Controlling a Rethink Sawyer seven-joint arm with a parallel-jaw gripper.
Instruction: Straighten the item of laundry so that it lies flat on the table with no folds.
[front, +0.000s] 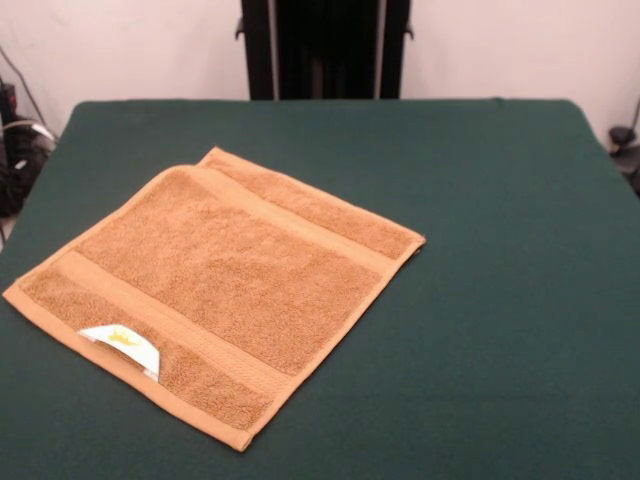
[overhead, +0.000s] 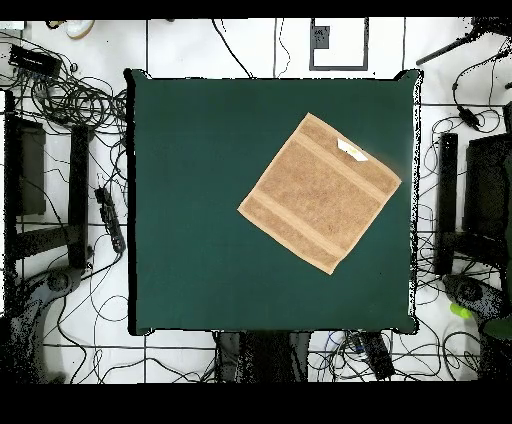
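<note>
Item: orange-tan towel (front: 215, 285) (overhead: 320, 192), spread flat and set diagonally on the green table (front: 500, 300) (overhead: 200, 200); white tag (front: 125, 345) (overhead: 351, 150) at one hemmed edge. Gripper: outside both views, so its opening cannot be told and no position relative to it can be given.

The towel (front: 225, 285) (white tag (front: 122, 345) showing) lies flat on the table (front: 500, 300).

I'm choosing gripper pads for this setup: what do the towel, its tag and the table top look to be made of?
The towel looks like orange-tan terry cloth: a nubby looped pile, with two flat woven bands and hemmed edges. Its tag seems to be smooth white fabric or satin with a yellow print; which, I cannot tell. The table top looks like matte dark green felt, without shine.
</note>
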